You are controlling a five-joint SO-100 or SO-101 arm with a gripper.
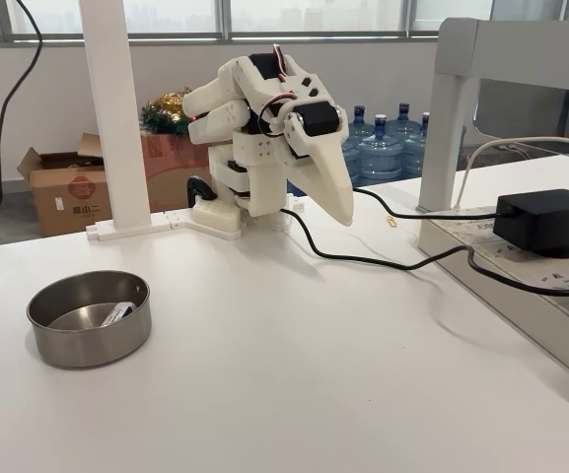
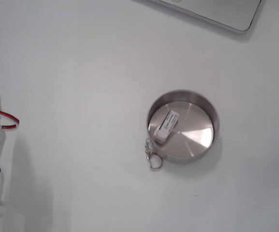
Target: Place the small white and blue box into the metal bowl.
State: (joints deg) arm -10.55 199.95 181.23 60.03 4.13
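Metal bowl (image 1: 89, 318) (image 2: 183, 125) on the white surface (image 1: 294, 374), at left in a fixed view, holding the small white and blue box (image 1: 117, 313) (image 2: 164, 126), which lies flat against the bowl's wall, long axis diagonal in the top-down fixed view. Right: folded arm, claw (image 1: 338, 202) closed and empty, pointing down.

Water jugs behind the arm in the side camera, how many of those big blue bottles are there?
4 show: one water jug nearest the arm, a larger one in front, one behind it, one against the white post. More may stand hidden behind the arm or post.
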